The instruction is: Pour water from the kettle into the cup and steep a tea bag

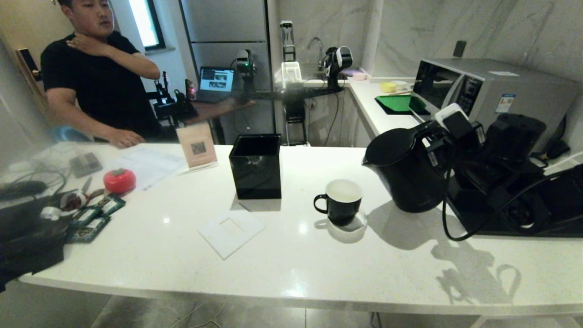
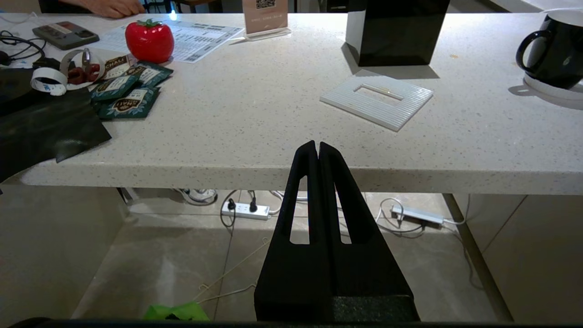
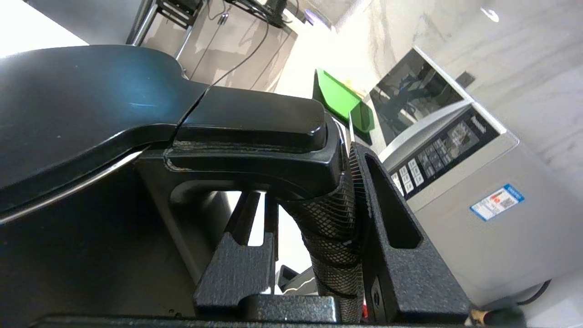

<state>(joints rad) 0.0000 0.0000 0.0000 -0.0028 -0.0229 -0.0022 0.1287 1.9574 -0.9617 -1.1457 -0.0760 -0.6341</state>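
Observation:
The tall black kettle (image 1: 403, 173) is at the counter's right, off its round base (image 1: 519, 214) and leaning a little toward the cup, its spout (image 1: 367, 161) pointing left. My right gripper (image 1: 438, 136) is shut on its loop handle (image 3: 325, 223), one finger inside the loop and one outside. The kettle fills the left half of the right wrist view. The black cup (image 1: 342, 202), white inside, stands on a white coaster left of the kettle; it also shows as the cup (image 2: 553, 50) in the left wrist view. My left gripper (image 2: 317, 145) is shut and empty in front of the counter's front edge. The tea bags are in their foil sachets at the left.
A black open-topped box (image 1: 255, 166) stands behind and left of the cup, with a white ribbed plate (image 1: 231, 232) in front of it. Dark foil sachets (image 1: 91, 218) and a red tomato-shaped thing (image 1: 119, 180) lie at the left. A person leans on the far left. A microwave (image 1: 483, 91) stands behind the kettle.

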